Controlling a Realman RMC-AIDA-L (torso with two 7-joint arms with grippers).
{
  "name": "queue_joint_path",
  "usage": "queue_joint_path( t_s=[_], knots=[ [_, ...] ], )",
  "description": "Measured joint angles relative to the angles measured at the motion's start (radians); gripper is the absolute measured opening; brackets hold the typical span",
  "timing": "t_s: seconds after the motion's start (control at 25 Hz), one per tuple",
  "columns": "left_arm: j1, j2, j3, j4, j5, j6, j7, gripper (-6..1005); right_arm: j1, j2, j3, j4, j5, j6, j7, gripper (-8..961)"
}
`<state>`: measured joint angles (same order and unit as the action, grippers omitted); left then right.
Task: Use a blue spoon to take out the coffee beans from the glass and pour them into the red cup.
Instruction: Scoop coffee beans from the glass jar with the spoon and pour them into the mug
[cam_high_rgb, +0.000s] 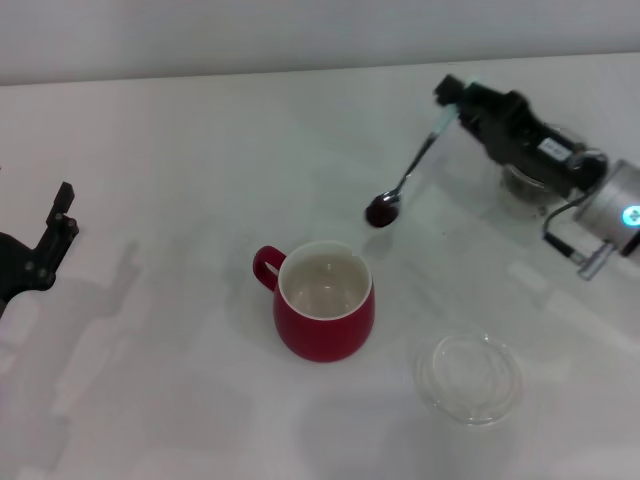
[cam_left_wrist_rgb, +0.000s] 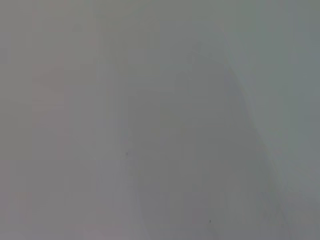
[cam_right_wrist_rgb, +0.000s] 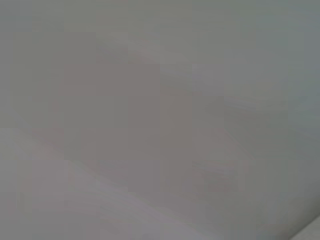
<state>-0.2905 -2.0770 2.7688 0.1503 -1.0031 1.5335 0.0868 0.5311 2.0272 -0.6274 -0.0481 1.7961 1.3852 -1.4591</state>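
Note:
The red cup (cam_high_rgb: 325, 300) stands in the middle of the table with its white inside showing bare. My right gripper (cam_high_rgb: 449, 102) is shut on the pale blue handle of the blue spoon (cam_high_rgb: 413, 170) at the back right. The spoon slants down to the left, and its bowl holds dark coffee beans (cam_high_rgb: 381, 211) in the air behind and to the right of the cup. The glass (cam_high_rgb: 524, 184) is mostly hidden under my right arm. My left gripper (cam_high_rgb: 56, 232) is parked at the far left. Both wrist views show only blank pale surface.
A shallow clear round dish (cam_high_rgb: 469, 378) lies on the white table (cam_high_rgb: 180, 180) in front of and to the right of the red cup. My right arm's silver wrist section (cam_high_rgb: 612, 207) reaches in from the right edge.

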Motion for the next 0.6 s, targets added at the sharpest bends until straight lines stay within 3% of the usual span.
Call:
queue_joint_path(
  t_s=[0.2,0.6],
  knots=[
    [-0.001,0.000,0.000,-0.011,0.000,-0.003,-0.005,711,0.046,0.000,-0.009,0.089,-0.006,0.008,-0.075,151],
    [-0.001,0.002,0.000,-0.023,0.000,-0.005,-0.006,711,0.067,0.001,-0.011,0.160,-0.027,0.031,-0.204,151]
  ],
)
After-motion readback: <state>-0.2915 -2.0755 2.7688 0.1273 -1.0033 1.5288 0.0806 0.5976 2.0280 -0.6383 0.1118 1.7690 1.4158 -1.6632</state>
